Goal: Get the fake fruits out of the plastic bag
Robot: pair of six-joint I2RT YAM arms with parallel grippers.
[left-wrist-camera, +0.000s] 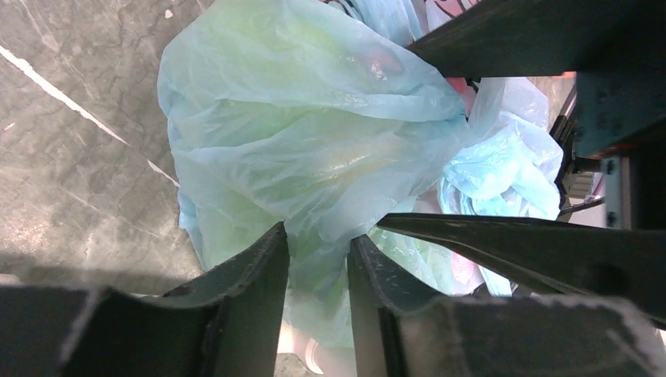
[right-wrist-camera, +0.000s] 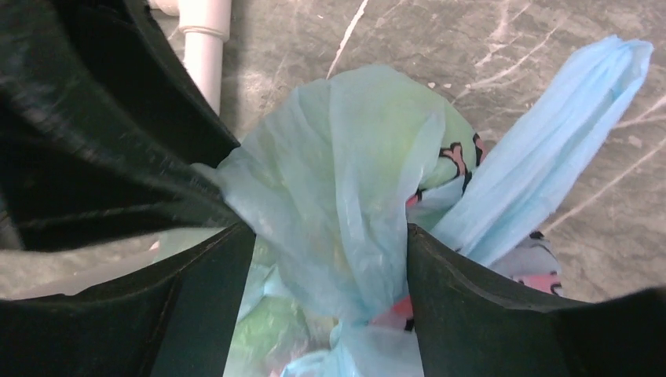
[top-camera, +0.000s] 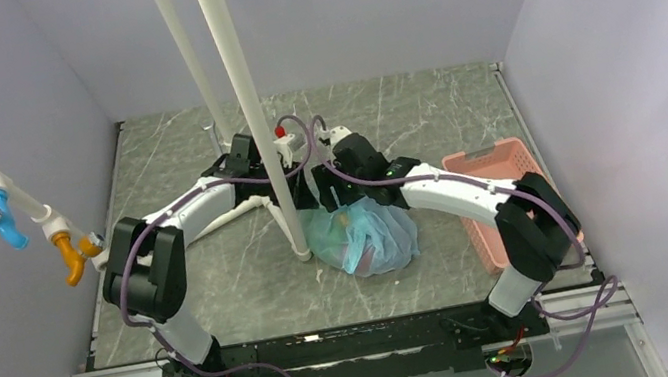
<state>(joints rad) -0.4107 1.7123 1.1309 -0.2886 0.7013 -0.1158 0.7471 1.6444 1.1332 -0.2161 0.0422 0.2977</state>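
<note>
The plastic bag, thin light blue-green film with dark print, lies bunched on the table centre. The fake fruits show only as yellow, green and pinkish tints through the film; none is outside it. My left gripper is shut on a gathered fold of the plastic bag; in the top view it is at the bag's far edge, by the pole. My right gripper is open, its fingers straddling a bunch of bag film; it is beside the left one.
A white pole stands just left of the bag, its foot on the table. A pink slotted basket lies at the right under the right arm. A loop handle sticks out over the grey marbled table.
</note>
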